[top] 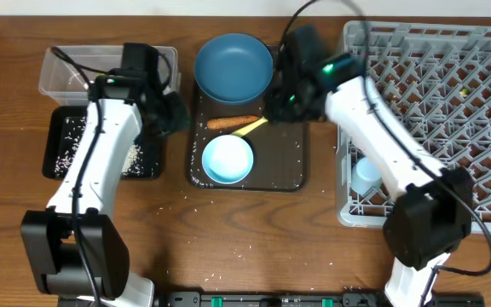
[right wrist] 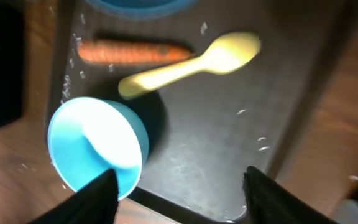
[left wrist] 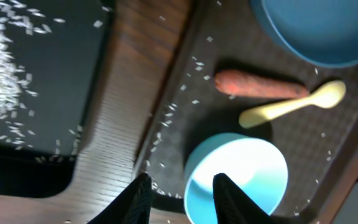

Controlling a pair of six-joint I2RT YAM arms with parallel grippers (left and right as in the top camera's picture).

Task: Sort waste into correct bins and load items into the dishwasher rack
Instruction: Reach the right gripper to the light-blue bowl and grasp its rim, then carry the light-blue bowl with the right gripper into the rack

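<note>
On the dark brown serving tray (top: 288,162) lie an orange carrot, a yellow spoon (top: 251,128) and a pale blue bowl (top: 228,159). The dark blue plate (top: 233,64) sits at the tray's far end. My left gripper (left wrist: 182,196) hovers open over the tray's left edge and the bowl (left wrist: 241,168) rim, holding nothing. My right gripper (right wrist: 182,193) hangs wide open above the tray's bare floor, near the spoon (right wrist: 191,65). The grey dishwasher rack (top: 450,102) holds a light blue cup (top: 366,175).
A clear tub (top: 66,72) stands at the back left. In front of it a black tray (top: 147,166) holds white rice (top: 79,141). Loose grains dot the serving tray and the wooden table near the front (top: 237,251).
</note>
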